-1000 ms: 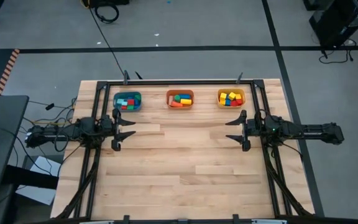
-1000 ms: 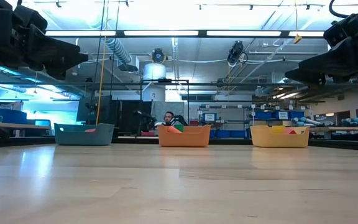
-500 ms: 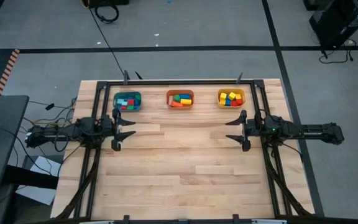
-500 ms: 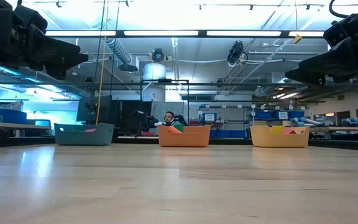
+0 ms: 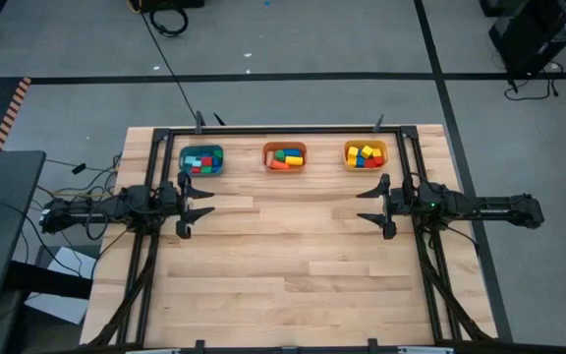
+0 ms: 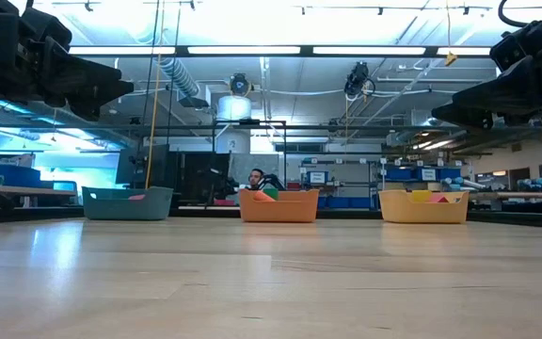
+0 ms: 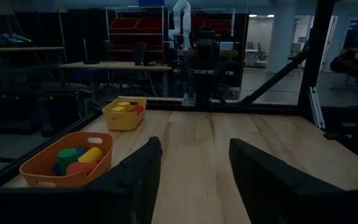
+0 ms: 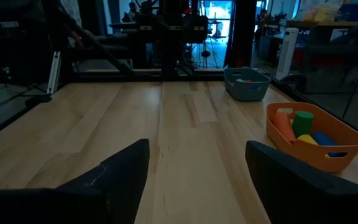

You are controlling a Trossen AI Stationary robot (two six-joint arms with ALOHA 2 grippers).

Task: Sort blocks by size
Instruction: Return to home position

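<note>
Seen from above, the left claw (image 5: 204, 205) is hanging over the desk (image 5: 283, 270) at about 9 o'clock. Its two fingers are standing apart, so it is open and is gripping nothing. The right claw (image 5: 367, 206) is hanging at about 3 o'clock, facing the left one across the bare middle of the desk. Its fingers are also standing apart with nothing between them. In the low view both arms are showing only near the upper corners, well above the wood.

All the blocks (image 5: 366, 156) that are showing are lying inside three bins, which are standing in a row along the 12 o'clock edge. The teal bin (image 5: 201, 148) is sitting at about 11 o'clock, just beyond the left claw, and is holding red, blue and green pieces. Their shapes are too small to tell from above. The orange bin (image 5: 284, 145) is sitting at 12 o'clock and is holding green, yellow, blue and orange pieces. The yellow bin (image 5: 366, 143) is sitting at about 1 o'clock, just beyond the right claw, and is holding mostly yellow and red pieces.

In the room behind the orange bin, a person (image 6: 255, 176) is perhaps sitting, but the low view is showing only a small part.
</note>
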